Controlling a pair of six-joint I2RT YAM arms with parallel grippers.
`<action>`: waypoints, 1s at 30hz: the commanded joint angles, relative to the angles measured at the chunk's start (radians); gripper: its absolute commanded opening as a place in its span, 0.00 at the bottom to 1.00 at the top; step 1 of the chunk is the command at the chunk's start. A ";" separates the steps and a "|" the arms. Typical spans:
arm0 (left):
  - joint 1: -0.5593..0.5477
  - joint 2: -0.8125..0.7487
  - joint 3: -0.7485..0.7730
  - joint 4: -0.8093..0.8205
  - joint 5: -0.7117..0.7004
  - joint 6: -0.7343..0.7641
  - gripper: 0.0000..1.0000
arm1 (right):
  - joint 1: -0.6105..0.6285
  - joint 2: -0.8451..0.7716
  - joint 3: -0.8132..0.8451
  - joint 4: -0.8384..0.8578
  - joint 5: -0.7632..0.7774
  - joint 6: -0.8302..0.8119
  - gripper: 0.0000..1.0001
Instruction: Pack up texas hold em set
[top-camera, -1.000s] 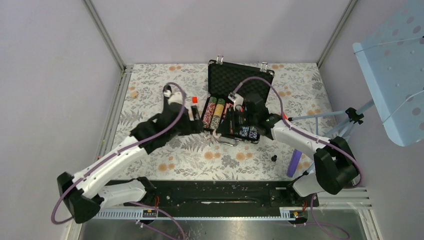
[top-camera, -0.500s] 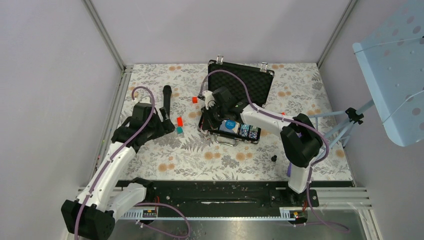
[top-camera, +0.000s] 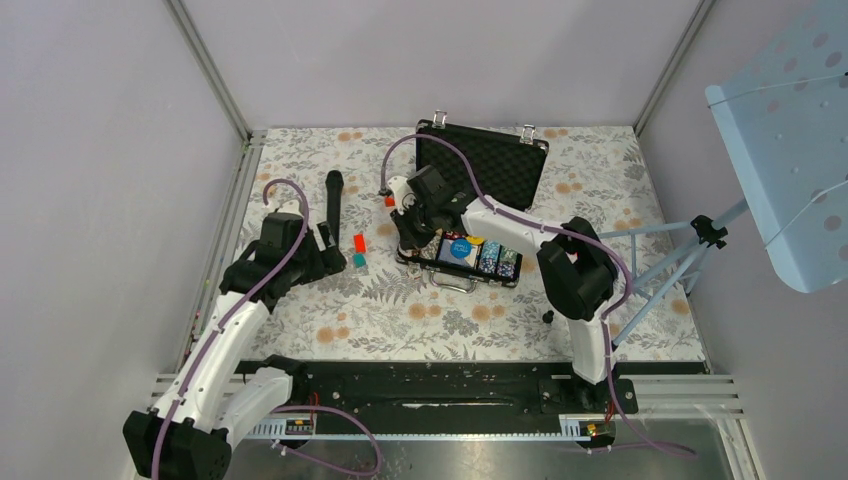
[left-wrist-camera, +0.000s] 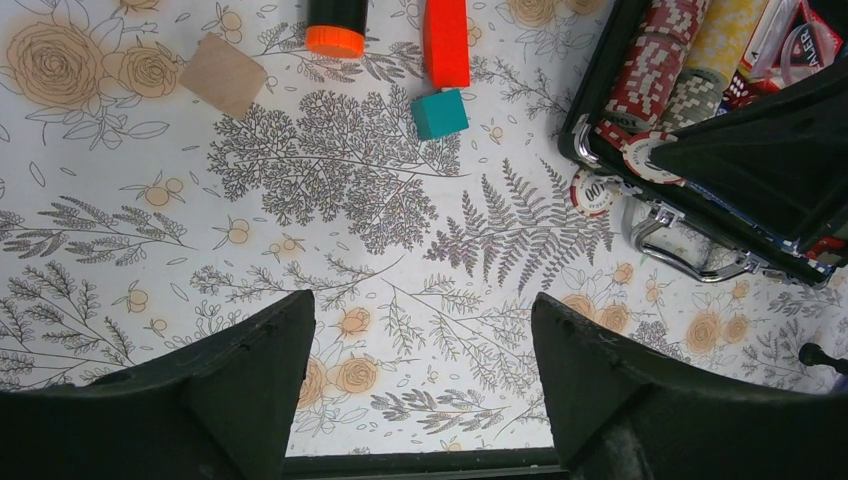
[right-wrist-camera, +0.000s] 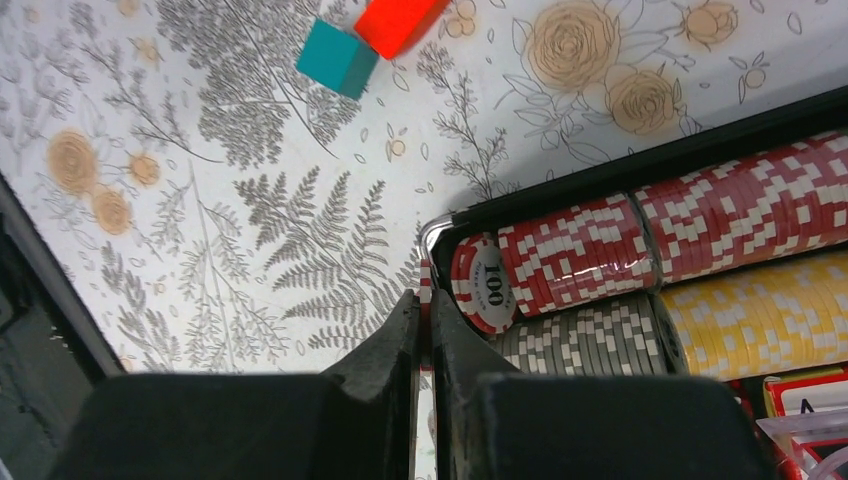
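Black foam-lined briefcase (top-camera: 481, 166) lies open on the floral tablecloth (top-camera: 300, 150), lid raised, with rows of red, grey and yellow striped chips (right-wrist-camera: 700, 232) packed in its left end. My right gripper (right-wrist-camera: 425, 300) sits at the case's near left corner, jaws pinched almost together on one red-and-white striped poker chip (right-wrist-camera: 424, 274) held edge-on just outside the wall. My left gripper (left-wrist-camera: 422, 305) hangs left of the case, jaws spread wide, holding nothing; a red rectangular block (left-wrist-camera: 446, 40) and a small teal cube (left-wrist-camera: 440, 112) lie between it and the case.

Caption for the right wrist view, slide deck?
Right gripper, jaws pinching a chip edge-on at the case corner beside red, grey and yellow chip rows.
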 joint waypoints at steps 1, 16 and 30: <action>0.005 -0.007 -0.007 0.036 0.021 0.019 0.79 | 0.005 0.022 0.046 -0.042 0.042 -0.063 0.00; 0.005 -0.008 -0.010 0.037 0.021 0.018 0.79 | 0.007 0.062 0.080 -0.060 0.097 -0.094 0.00; 0.005 -0.001 -0.011 0.039 0.023 0.017 0.79 | 0.016 0.094 0.131 -0.108 0.196 -0.184 0.00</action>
